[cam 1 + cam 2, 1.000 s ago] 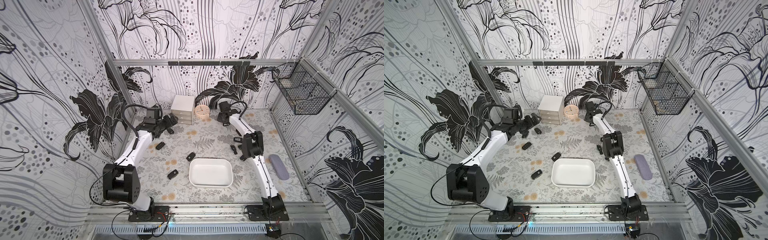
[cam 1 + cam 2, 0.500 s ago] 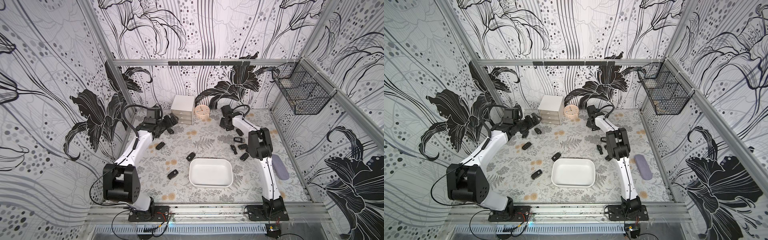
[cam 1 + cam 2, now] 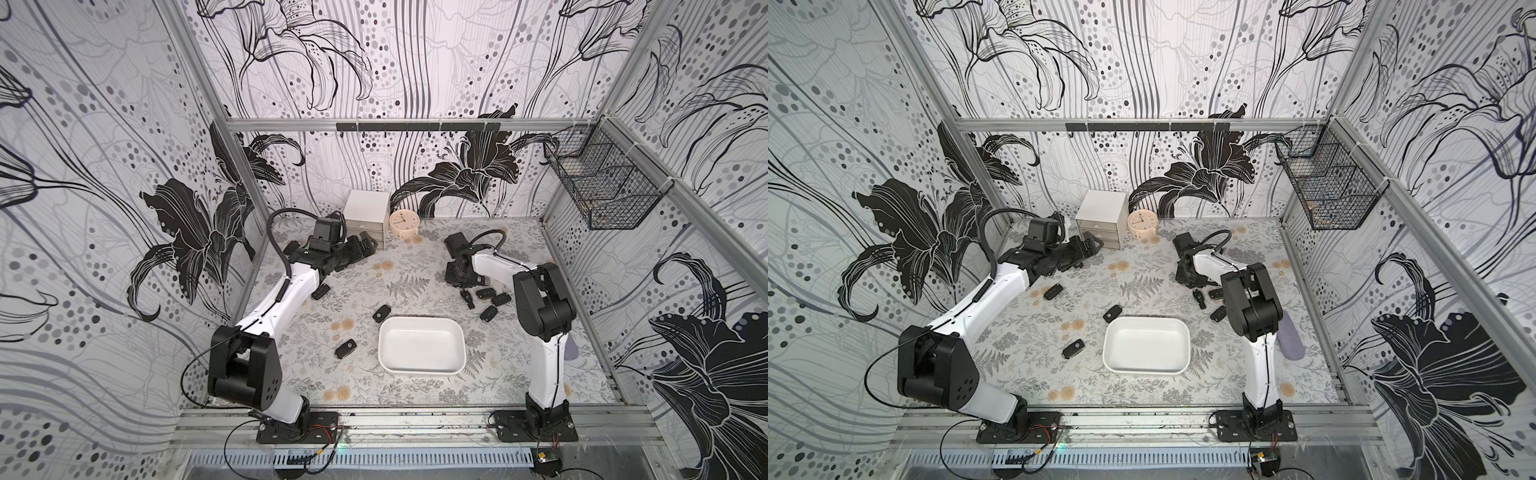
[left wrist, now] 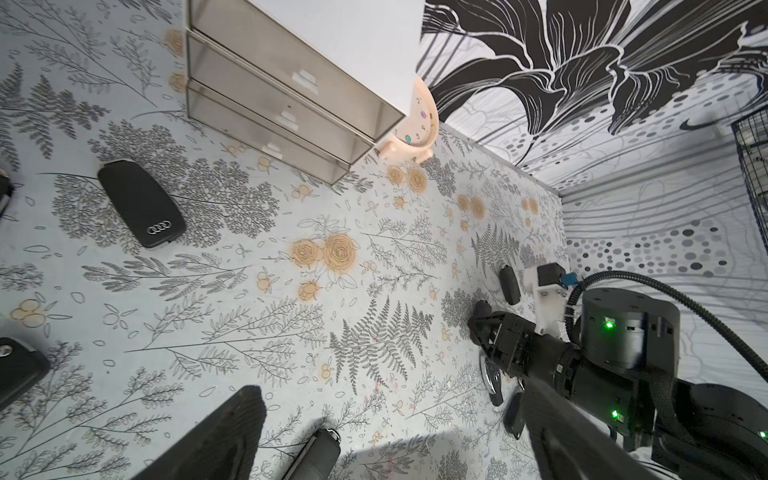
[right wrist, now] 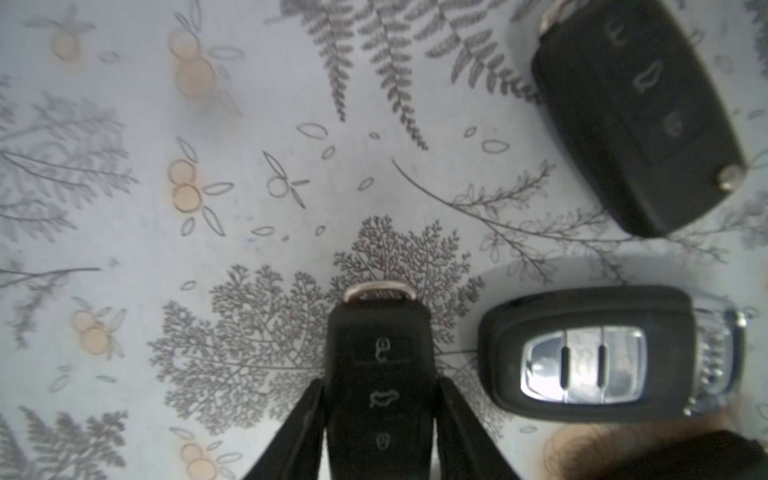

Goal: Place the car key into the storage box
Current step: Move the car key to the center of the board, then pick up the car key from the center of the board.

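The car key (image 5: 380,345), a black fob with a metal loop, lies flat on the floral table. My right gripper (image 5: 381,386) straddles it, its fingers (image 5: 305,424) close along both sides with thin slivers of table showing between; it is narrowly open. In both top views this gripper (image 3: 459,279) (image 3: 1188,278) is down at the table behind a cluster of fobs, well behind the storage box (image 3: 420,319) (image 3: 1146,320), a shallow white tray with nothing in it. My left gripper (image 3: 365,245) (image 4: 395,436) hangs wide open near the drawer cabinet, holding nothing.
Other black fobs lie about: two beside the straddled one (image 5: 636,112) (image 5: 582,365), several right of the gripper (image 3: 489,313), more left of the tray (image 3: 345,348) (image 3: 320,292). Drawer cabinet (image 3: 368,210) and clock (image 3: 404,222) stand at the back. A wire basket (image 3: 602,191) hangs on the right wall.
My right gripper has come forward from beside the clock and down onto the fob cluster, and its jaws have parted from shut. The left arm has shifted a little to the right.
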`<state>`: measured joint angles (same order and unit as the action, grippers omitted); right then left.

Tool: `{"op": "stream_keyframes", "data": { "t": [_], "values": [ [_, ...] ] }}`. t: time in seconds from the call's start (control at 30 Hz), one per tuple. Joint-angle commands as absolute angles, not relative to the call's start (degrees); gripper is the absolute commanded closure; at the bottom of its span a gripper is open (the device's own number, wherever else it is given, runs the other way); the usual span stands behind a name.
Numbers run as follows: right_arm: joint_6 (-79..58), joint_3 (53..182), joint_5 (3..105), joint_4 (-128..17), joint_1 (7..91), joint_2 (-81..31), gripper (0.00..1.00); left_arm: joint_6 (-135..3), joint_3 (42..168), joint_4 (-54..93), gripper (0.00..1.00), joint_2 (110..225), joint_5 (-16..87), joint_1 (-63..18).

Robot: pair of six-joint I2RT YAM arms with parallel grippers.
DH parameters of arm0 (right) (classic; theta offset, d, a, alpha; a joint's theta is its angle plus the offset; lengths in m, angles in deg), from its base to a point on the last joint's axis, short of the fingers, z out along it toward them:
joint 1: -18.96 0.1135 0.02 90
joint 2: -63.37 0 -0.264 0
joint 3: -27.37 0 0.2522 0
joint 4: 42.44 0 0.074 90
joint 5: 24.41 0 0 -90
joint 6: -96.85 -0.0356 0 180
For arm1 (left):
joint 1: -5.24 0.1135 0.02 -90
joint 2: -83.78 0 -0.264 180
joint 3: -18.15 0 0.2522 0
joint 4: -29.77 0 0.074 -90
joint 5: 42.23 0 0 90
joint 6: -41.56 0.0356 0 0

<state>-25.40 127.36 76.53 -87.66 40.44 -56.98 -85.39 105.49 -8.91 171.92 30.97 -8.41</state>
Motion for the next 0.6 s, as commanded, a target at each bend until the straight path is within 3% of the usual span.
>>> {"op": "stream_keyframes", "data": {
  "t": [0.0,0.1,0.43,0.57],
  "values": [
    [-25.17,128.64,76.43,-89.77,40.6,-57.41,0.5,-85.81,108.51,-11.02,0.0,173.74,35.42,-10.67],
    [-24.45,132.0,77.44,-92.07,40.54,-59.78,0.5,-89.29,107.9,-11.26,0.0,173.36,40.8,-12.31],
    [-22.87,133.96,76.51,-92.69,40.43,-62.25,0.54,-87.73,103.07,-8.37,0.0,168.64,35.31,-13.39],
    [-21.82,132.69,76.57,-91.69,40.32,-61.55,0.62,-87.17,102.93,-11.33,0.0,167.22,36.19,-15.32]
  ]
}}
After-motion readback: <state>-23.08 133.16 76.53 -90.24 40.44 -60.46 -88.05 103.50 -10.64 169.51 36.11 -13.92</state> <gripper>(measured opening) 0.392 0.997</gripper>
